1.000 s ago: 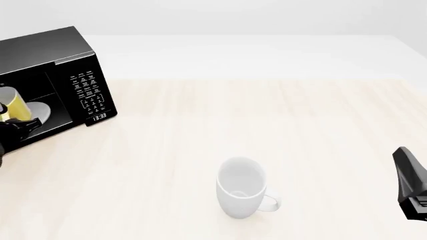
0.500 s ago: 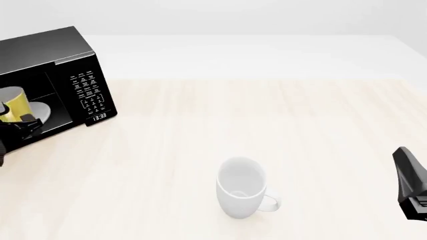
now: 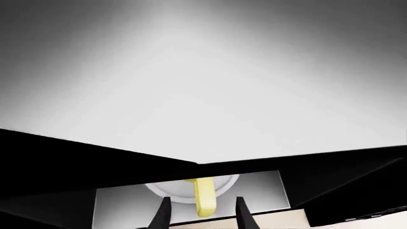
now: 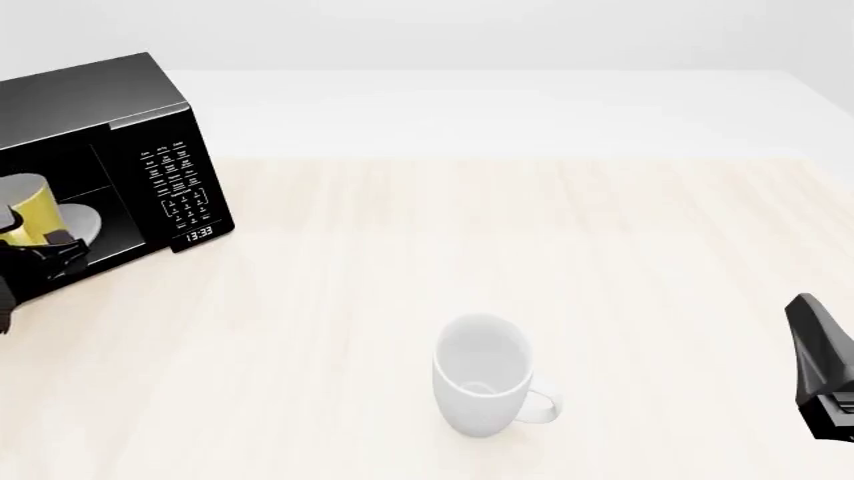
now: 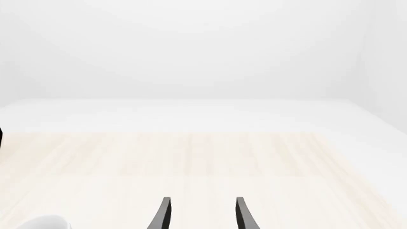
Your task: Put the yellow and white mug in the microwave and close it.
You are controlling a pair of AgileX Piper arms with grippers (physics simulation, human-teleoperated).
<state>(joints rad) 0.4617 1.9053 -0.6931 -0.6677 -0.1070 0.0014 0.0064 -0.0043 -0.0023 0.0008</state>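
Sitting on the white turntable plate [image 4: 83, 222] inside the open microwave [image 4: 114, 120], the yellow and white mug [image 4: 32, 208] now stands level. A second ago it was tilted, with its white inside showing to the front camera and the left claw [image 3: 203, 217] right up against it. Half a second ago it had settled upright, and since then it has not moved, while the dark claw at the left edge of the front view has slid slightly lower and away from the mug. Judged from this, the placing step looks done and the arm is backing out, leaving the door to be shut.

From the left wrist camera, the left claw's two dark fingertips [image 3: 164, 213] stand parted with a clear gap between them. The mug's yellow handle [image 3: 205, 202] shows in that gap, beyond the tips and inside the oven mouth. Nothing is held, and the tips do not seem to touch the handle, though the margin is small. The microwave door itself cannot be made out in these views.

The right claw [image 5: 202, 214] is also parted and empty, hanging over bare bench [image 5: 254, 162] at the right side, well apart from the microwave. A larger white mug [image 4: 485, 375] stands alone near the middle of the bench.
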